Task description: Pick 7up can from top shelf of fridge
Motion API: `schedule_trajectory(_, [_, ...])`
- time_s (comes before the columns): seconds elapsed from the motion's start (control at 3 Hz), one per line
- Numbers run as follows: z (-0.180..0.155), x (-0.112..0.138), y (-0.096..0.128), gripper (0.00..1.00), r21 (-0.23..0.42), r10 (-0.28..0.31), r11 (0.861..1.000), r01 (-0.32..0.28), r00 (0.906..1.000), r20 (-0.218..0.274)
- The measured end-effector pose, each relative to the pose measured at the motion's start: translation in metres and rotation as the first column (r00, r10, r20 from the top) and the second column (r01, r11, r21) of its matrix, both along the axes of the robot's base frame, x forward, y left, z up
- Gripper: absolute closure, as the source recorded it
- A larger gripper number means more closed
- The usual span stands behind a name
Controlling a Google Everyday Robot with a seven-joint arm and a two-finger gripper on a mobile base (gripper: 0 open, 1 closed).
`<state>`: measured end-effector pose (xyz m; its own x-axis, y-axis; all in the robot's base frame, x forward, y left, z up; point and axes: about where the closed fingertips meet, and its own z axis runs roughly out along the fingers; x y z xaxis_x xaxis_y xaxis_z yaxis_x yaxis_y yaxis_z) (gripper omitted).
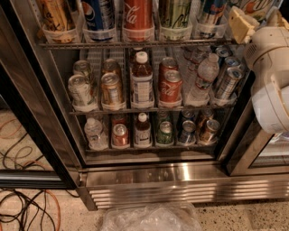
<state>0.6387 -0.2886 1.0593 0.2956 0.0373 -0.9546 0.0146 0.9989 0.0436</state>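
At top right of the camera view, the cream claw (242, 25) sits at the right end of the top shelf (90, 44), about level with the rack's front wire. Claw state: partly spread.

The 7up can (260, 6) is just up-right of the claw. It has a white body with green lettering. Only its lower part is in view, cut by the upper edge and partly hidden behind the claw and the white arm (271, 81). Contact between claw and can: cannot tell. The can stands upright at the far right of the shelf row.

Left of the claw on the same row, all upright in clear cup holders (137, 33):
- blue can (210, 13)
- green-yellow can (175, 12) with black script
- red Coca-Cola can (137, 12)
- Pepsi can (99, 13)
- gold can (54, 16)

The fridge (180, 178) has a stainless base grille (189, 195) below and a dark door frame (31, 117) at left. The middle rack (149, 108) holds tilted cans plus two bottles. The bottom rack (149, 146) holds more cans and small bottles.

On the floor, tangled cables (22, 212) lie at left and a clear plastic bag (149, 219) lies in front of the grille.
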Motion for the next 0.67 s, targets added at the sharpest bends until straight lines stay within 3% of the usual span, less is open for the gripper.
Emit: schedule_trajectory(0.67, [0.0007, 0.0011, 0.0012, 0.3, -0.015, 0.004, 1.0, -0.004, 1.0, 0.001])
